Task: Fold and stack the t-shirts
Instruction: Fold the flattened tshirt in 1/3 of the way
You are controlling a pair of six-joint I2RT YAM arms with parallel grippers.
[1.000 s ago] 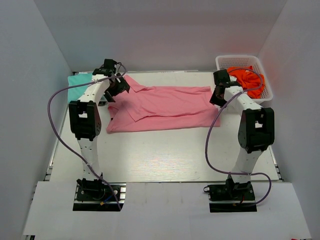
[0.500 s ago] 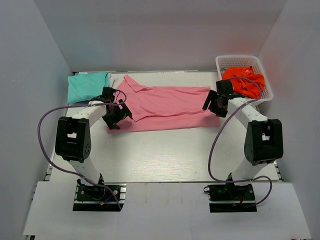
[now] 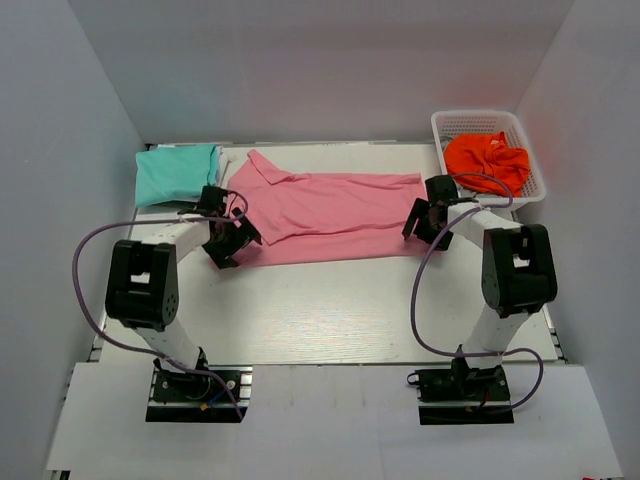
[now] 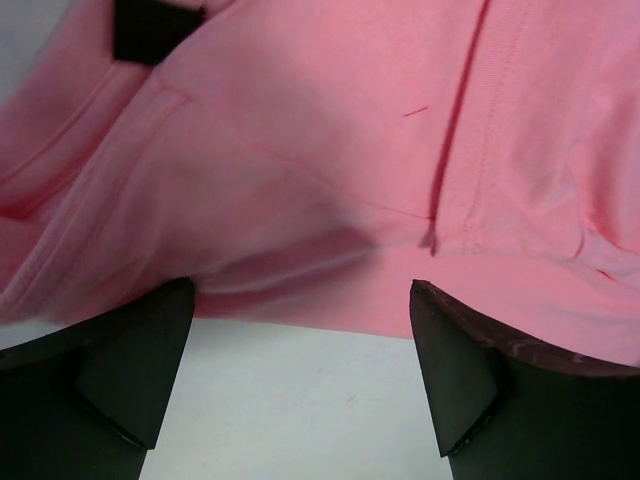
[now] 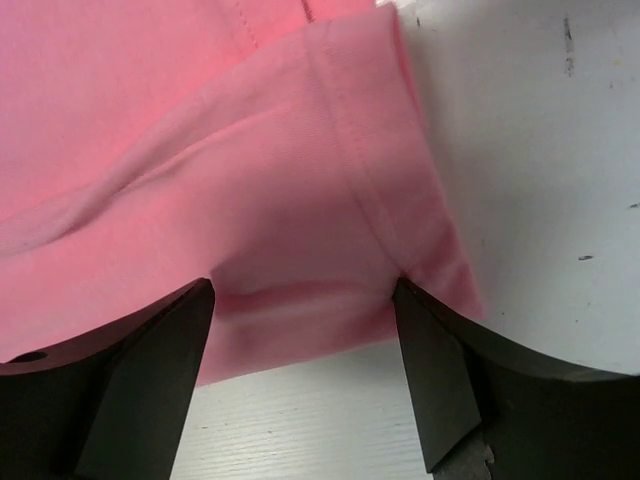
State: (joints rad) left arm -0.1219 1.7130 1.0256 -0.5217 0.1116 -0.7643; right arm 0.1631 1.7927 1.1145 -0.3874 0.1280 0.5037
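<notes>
Because the pink shirt (image 3: 330, 212) lies spread flat across the far half of the table (image 3: 330, 300), its long side running left to right, I have an arm reaching to each end of its near edge. My left gripper (image 3: 226, 242) sits at the near left corner, at the collar end, jaws spread wide with the hem lying loose between them and nothing pinched. My right gripper (image 3: 424, 220) is at the near right corner, likewise released, with the hemmed corner resting flat on the table between its fingers (image 5: 140, 390). I judge this pairing is meant for sliding the shirt toward the near side of the table with both grippers open. The teal shirt (image 3: 177, 172) lies as a compact rectangle at the far left, just beside the pink collar, likely the base of the stack. A white basket (image 3: 478, 121) at the far right holds orange cloth (image 3: 485, 160)
</notes>
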